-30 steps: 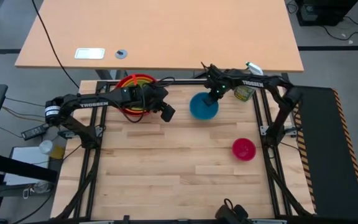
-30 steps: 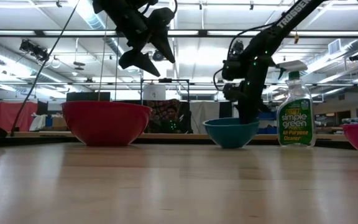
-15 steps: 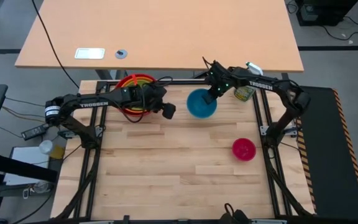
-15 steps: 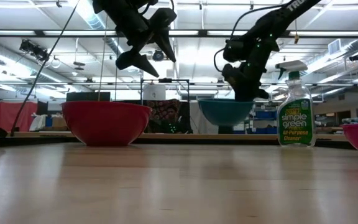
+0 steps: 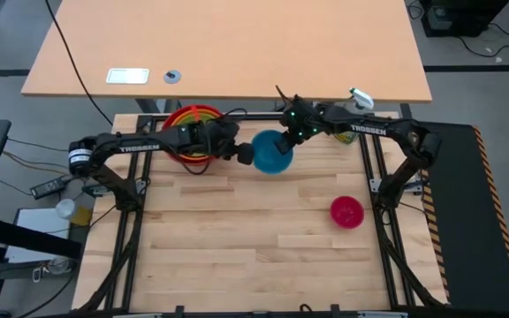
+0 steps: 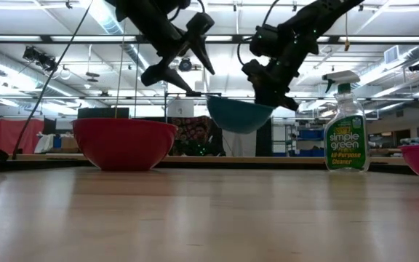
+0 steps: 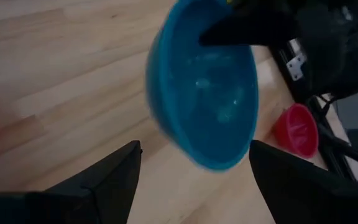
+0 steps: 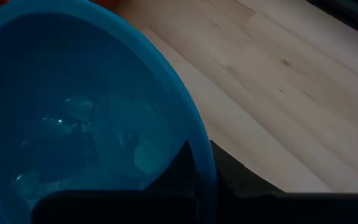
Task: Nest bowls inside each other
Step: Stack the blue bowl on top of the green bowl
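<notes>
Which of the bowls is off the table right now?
The glossy blue plastic bowl, pinched at its rim by the right gripper. The red bowl stack and the pink bowl rest on wood.

Bowl (image 5: 270, 153) hangs above table (image 5: 237, 238), between nested bowls (image 5: 193, 124) and bottle (image 5: 350, 131).

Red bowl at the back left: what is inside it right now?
The red bowl holds an orange bowl with a lime green one nested inside. The left gripper and its arm cover the stack's near side, so its centre is hidden.
</notes>
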